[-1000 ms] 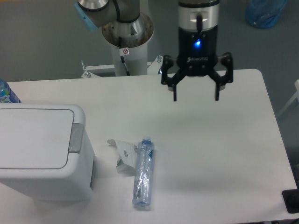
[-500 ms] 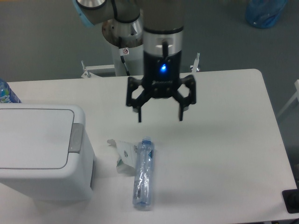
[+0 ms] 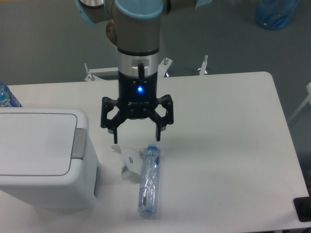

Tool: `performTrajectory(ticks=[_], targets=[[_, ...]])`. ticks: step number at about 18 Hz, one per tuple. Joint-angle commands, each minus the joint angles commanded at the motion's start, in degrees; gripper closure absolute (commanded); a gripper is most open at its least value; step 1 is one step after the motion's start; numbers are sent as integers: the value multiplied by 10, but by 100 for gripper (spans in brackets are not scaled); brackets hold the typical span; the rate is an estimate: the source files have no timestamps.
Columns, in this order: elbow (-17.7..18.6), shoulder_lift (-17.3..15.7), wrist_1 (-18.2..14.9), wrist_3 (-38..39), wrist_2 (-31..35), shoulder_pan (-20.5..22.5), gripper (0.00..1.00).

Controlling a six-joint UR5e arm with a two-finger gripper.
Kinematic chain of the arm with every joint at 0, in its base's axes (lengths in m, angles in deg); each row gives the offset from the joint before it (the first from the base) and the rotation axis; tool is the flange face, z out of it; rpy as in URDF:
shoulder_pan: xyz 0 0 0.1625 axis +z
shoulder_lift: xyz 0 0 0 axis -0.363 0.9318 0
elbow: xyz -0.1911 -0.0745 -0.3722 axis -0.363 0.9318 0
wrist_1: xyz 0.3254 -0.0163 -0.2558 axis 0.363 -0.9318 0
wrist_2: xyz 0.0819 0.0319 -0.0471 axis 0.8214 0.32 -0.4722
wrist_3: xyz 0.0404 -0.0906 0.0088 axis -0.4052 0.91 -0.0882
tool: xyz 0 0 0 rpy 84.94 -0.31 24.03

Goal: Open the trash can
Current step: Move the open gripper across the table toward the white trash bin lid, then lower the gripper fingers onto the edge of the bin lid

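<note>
One bin (image 3: pixel 41 158) sitting at the table's 8 o'clock corner, lid shut | rigid plastic, probably light and slick; no gripping needed, a fingertip would press the grey tab (image 3: pixel 79 143) best | gripper (image 3: pixel 135 135) hanging spread and empty, at the tab's 3 o'clock

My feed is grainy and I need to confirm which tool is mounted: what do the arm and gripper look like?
The gripper is black with two angular linkage fingers, a lit blue LED and a small white marking on its body. Above it sits a silver-grey wrist cylinder with a dark slot, then a light-blue joint cap on the grey arm.
</note>
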Motion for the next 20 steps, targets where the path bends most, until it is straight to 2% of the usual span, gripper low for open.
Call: performTrajectory(ticks=[20], targets=[[14,7,1,15,2,-26,0]])
